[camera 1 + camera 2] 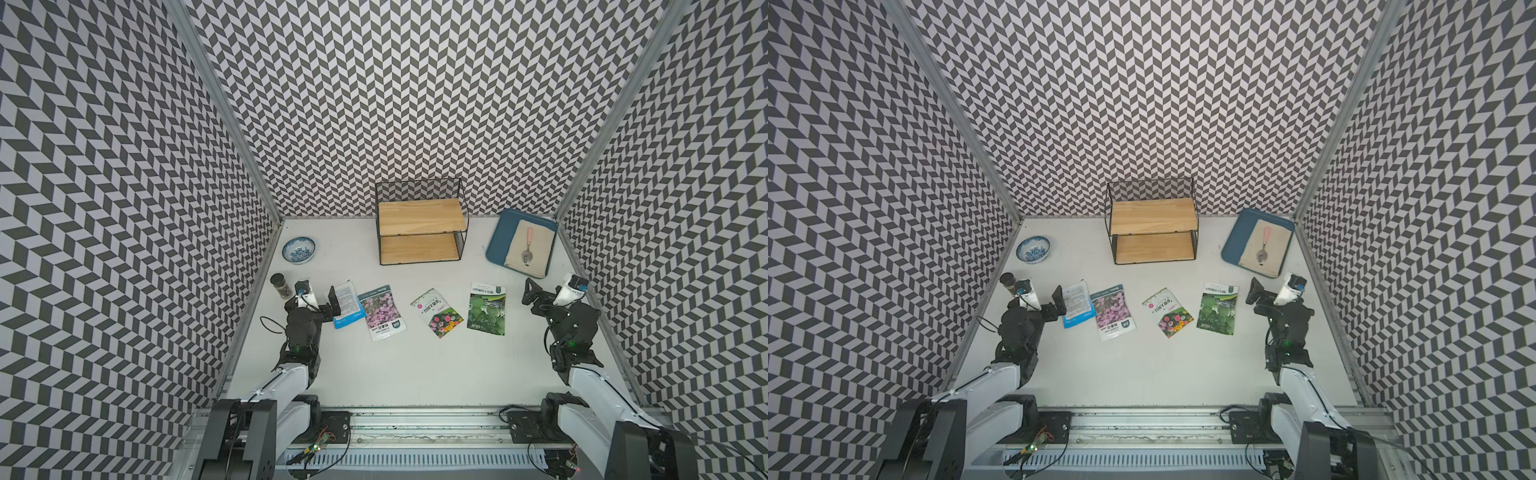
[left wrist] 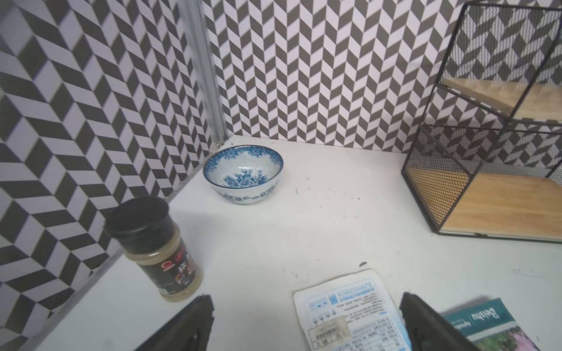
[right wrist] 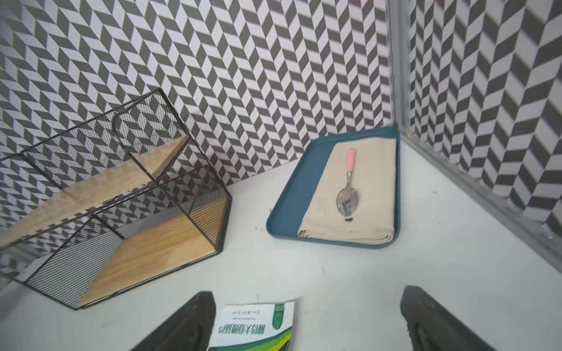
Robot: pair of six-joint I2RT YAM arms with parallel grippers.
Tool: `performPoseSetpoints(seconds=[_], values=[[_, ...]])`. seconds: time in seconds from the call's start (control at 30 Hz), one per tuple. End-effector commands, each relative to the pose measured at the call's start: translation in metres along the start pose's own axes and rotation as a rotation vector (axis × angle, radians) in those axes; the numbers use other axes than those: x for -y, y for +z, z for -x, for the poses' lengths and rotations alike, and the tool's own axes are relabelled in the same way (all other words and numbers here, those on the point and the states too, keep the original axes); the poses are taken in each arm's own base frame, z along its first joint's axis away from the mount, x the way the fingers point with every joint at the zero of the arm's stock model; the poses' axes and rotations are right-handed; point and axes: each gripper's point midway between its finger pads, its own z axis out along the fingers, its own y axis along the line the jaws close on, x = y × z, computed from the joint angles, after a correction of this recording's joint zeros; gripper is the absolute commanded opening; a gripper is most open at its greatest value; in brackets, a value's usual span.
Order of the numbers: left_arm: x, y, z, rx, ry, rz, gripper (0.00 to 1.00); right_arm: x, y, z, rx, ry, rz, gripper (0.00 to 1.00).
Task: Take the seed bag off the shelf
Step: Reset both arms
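Note:
The black wire shelf (image 1: 422, 226) (image 1: 1154, 226) stands at the back wall, and both wooden boards are bare. Several seed bags lie flat on the table in front of it: a blue-white one (image 1: 347, 305), a pink-flower one (image 1: 382, 312), a white one (image 1: 436, 312) and a green one (image 1: 487, 309). My left gripper (image 1: 316, 301) (image 2: 305, 301) hovers open at the blue-white bag's (image 2: 343, 316) left edge, holding nothing. My right gripper (image 1: 548, 295) (image 3: 307, 293) stands open just right of the green bag (image 3: 255, 325), with nothing between its fingers.
A blue-patterned bowl (image 1: 298, 249) and a dark-capped spice jar (image 1: 281, 285) stand by the left wall, the jar close to my left gripper. A blue tray (image 1: 500, 241) at the back right holds a folded cloth and a pink-handled spoon (image 1: 527, 245).

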Motion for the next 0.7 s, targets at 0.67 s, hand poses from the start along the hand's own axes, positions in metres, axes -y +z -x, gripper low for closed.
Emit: performPoseSetpoints(seconds=[0.67], values=[[0.034, 0.052, 0.010, 0.091, 0.069, -0.193, 1.00, -0.056, 0.047, -0.016, 0.157, -0.320, 0.119, 0.99]])
